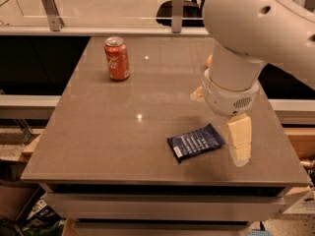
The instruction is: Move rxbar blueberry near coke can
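Navy-blue rxbar blueberry (196,141) lies flat at the counter's (123,132) front right, the pincer (239,140) hanging just beside its right end, wide open and empty, while the red coke can (117,58) stands upright well apart, back left.

This looks to me like an office or lab space, not a home: my gripper (239,144) hangs low over the right side of a plain grey-brown counter (108,132), a glass partition (108,9) on metal posts (49,6) runs along its back edge, what seems a dark office chair (189,14) sits beyond it, and brown boxes (15,200) crowd the floor below
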{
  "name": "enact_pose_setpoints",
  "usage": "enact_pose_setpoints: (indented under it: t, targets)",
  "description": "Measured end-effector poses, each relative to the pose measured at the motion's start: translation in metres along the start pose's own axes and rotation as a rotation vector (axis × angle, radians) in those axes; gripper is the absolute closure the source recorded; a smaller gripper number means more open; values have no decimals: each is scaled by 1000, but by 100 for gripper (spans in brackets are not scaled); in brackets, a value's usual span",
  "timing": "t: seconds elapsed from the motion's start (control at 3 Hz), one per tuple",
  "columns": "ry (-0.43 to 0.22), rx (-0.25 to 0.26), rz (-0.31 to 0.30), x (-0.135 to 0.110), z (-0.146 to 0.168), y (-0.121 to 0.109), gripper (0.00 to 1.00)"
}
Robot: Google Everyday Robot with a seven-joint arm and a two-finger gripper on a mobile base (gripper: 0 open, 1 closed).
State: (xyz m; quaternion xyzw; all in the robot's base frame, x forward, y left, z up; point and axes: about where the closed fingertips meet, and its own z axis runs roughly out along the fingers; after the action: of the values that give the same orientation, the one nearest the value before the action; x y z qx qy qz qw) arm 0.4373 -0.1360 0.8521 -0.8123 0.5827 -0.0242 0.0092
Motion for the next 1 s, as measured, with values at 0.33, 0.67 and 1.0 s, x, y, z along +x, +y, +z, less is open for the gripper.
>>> enact_pose_setpoints:
  t: [0.33,0.67,1.0]
  targets:
    - [-72,15,47,-2,3,4,0]
    - [-133,68,94,-9,7,7,0]
    - [-131,68,94,-9,7,7,0]
